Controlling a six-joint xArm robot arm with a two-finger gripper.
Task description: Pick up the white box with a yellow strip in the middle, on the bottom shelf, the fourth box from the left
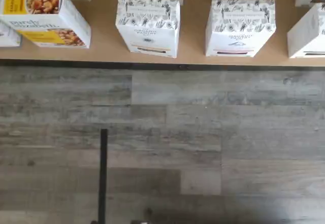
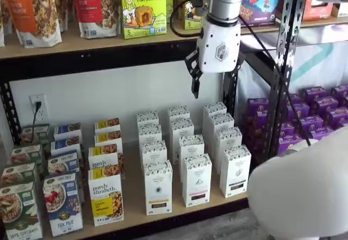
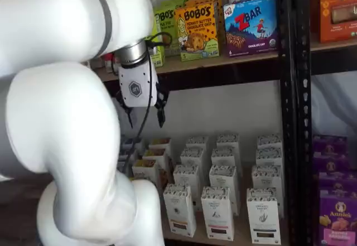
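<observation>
White box (image 2: 158,188): front of its column on the bottom shelf (image 2: 136,207), matte tall carton, speckled top, dark-yellow strip low; purely elizabeth box (image 2: 106,201) just beside at 9 o'clock. Gripper (image 2: 194,85) hangs well above at 12 o'clock, white body vertical, black fingers (image 3: 160,115) pointing down. Fingers' gap: wide open. Tan wood board.

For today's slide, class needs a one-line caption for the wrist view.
Looking down past the bottom shelf edge: white box fronts, a purely elizabeth box, grey plank floor below.
</observation>
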